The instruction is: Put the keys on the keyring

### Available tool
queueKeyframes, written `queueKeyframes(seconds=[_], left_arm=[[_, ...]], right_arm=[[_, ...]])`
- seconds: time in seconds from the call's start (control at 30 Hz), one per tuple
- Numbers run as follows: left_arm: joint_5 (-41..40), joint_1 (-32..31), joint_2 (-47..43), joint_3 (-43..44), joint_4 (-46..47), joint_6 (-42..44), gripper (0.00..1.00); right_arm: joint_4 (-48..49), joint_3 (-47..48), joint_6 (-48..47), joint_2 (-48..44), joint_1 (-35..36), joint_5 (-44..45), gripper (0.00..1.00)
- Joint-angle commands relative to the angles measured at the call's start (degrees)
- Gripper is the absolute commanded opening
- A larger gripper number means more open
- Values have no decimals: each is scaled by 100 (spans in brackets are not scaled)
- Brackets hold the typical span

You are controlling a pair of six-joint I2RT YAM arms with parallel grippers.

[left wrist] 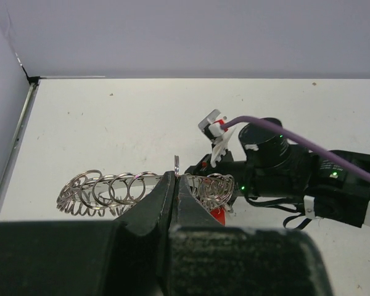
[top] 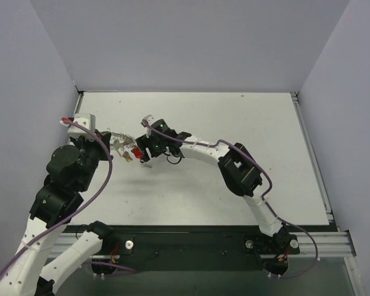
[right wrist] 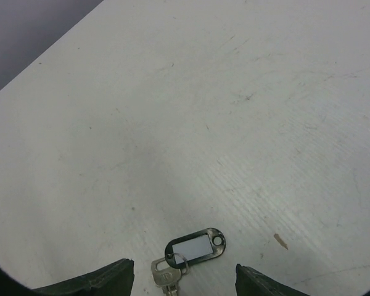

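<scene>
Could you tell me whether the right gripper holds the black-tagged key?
No, the black-tagged key lies free between the open fingers of the right gripper.

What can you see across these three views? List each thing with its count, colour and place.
keyring: one, silver coil of loops, pinched at its middle, left of table centre
red key tag: one, red, beside the coil
yellow key tag: one, yellowish, just below the coil
black-tagged key: one, black tag, white label, silver blade, flat on the table
table: one, white
walls: three, grey, around the table
left gripper: black, shut on the keyring
right gripper: black, open, over the black-tagged key
</scene>
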Motion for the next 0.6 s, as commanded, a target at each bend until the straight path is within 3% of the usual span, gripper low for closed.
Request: queueKeyframes(seconds=[0.0, 0.27, 0.4, 0.43, 0.57], left_arm=[[52, 37, -239, 223, 594, 126, 0], [16, 37, -451, 162, 656, 73, 0], [122, 37, -494, 109, 691, 47, 0], [157, 37, -495, 109, 700, 47, 0], [306, 37, -503, 100, 726, 38, 0]], right_arm=[[-494, 460, -3, 258, 297, 1118, 65], [-1048, 733, 303, 689, 605, 1945, 62], [-1215, 636, 374, 715, 684, 2280, 50], [-1285, 671, 366, 777, 693, 2377, 44], [-1838, 1057, 304, 1049, 745, 2642, 40]])
